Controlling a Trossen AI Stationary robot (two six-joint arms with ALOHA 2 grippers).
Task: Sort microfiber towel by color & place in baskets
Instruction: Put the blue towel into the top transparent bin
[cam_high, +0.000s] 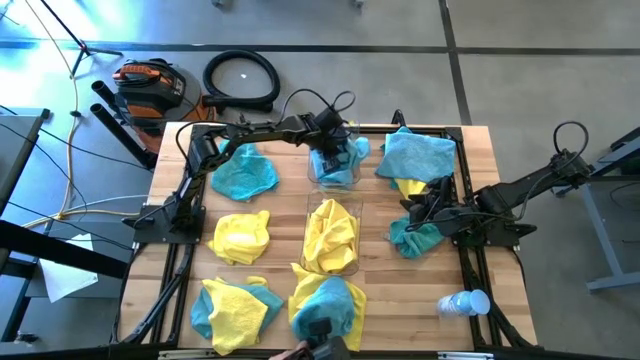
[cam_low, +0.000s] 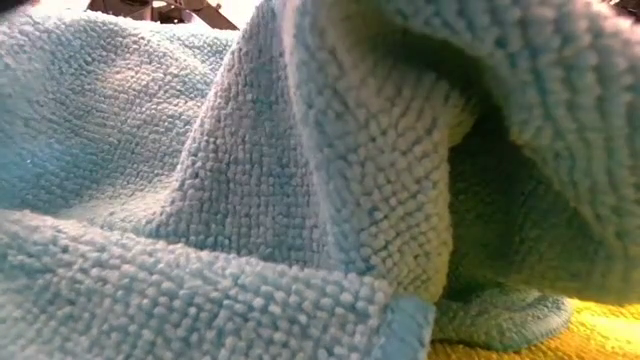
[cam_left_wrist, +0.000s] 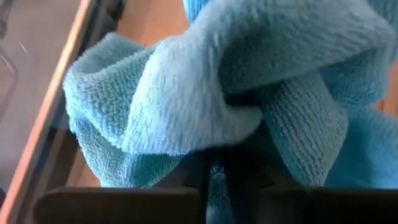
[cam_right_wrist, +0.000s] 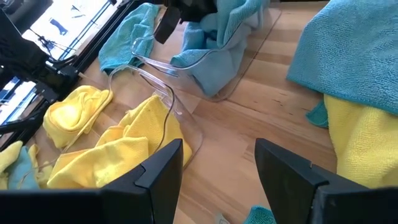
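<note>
- Teal microfiber towel (cam_left_wrist: 205, 106) hangs bunched directly in front of the left claw (cam_high: 330, 143), partly lowered into the far clear basket (cam_high: 335, 172) below it.
- Left claw: the fingers sit close together with teal pile between them; whether the grip is firm or letting go cannot be told. Judged step: depositing a teal cloth in the teal bin.
- Near basket (cam_high: 333, 240), on the side of the far basket away from the left claw, holds only yellow towels (cam_high: 331, 235), so the colour split looks deliberate.
- Right claw (cam_right_wrist: 217, 168) waits at the counter (cam_high: 380, 250) edge, fingers wide apart and empty, aimed toward both baskets; a teal towel on a yellow one (cam_right_wrist: 360, 130) lies just beside it.
- Unsorted teal and yellow cloths lie spread over the counter around both baskets; sorting appears well short of complete.
- White plastic bottle (cam_high: 462, 303) lies on the near side of the right claw.
</note>
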